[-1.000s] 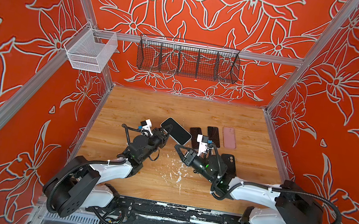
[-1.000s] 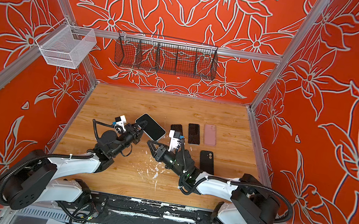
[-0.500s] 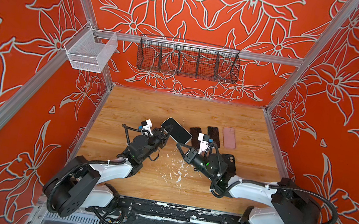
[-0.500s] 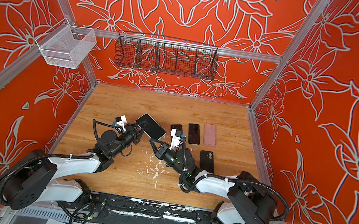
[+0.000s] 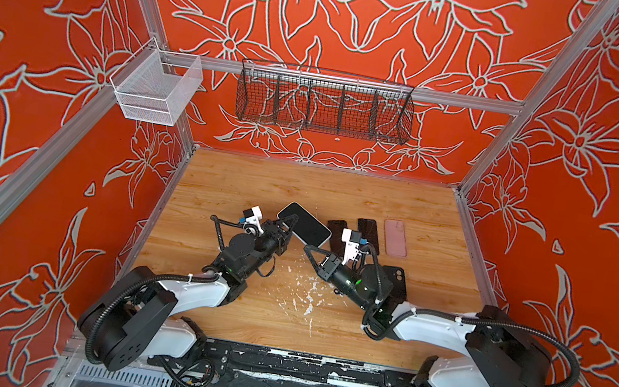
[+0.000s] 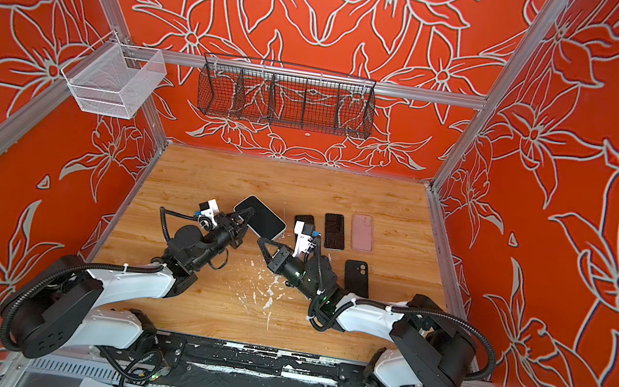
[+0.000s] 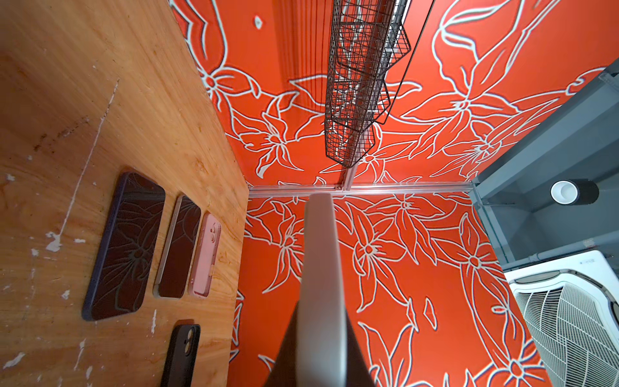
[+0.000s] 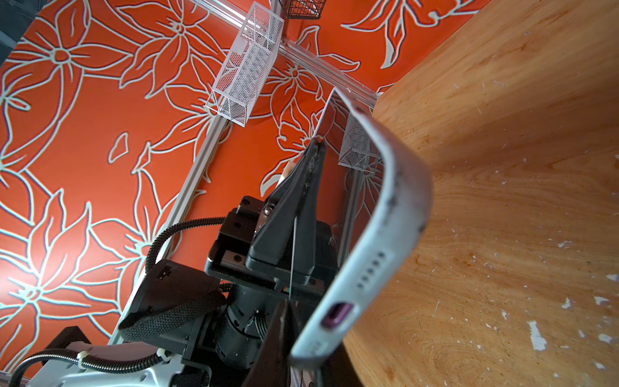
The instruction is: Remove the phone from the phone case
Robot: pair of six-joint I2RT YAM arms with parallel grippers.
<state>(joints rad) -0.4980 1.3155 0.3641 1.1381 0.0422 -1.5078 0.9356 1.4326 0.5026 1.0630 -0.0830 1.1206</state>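
A phone [image 5: 305, 225] [image 6: 260, 216] with a dark screen sits in a pale grey phone case [image 7: 320, 251] [image 8: 395, 187], raised and tilted above the wooden table [image 5: 300, 189]. My left gripper [image 5: 289, 228] [image 6: 246, 220] [image 7: 320, 335] is shut on the cased phone's long edge. From the right, my right gripper [image 5: 307, 248] [image 6: 260, 240] [image 8: 301, 351] meets the case's near corner beside the charging port [image 8: 335, 315]. Its dark fingers are closed on that corner. The phone's back is hidden.
Two dark phones [image 5: 336, 232] [image 5: 368, 233], a pink case [image 5: 394, 237] and a black case [image 5: 397, 280] lie right of centre. A black wire basket [image 5: 323, 106] hangs on the back wall, a white mesh basket [image 5: 156, 88] on the left rail. White flecks [image 5: 308, 299] dot the table.
My right gripper has moved only slightly at the case's near corner and closed its jaws there. The left gripper and the phone have stayed in place.
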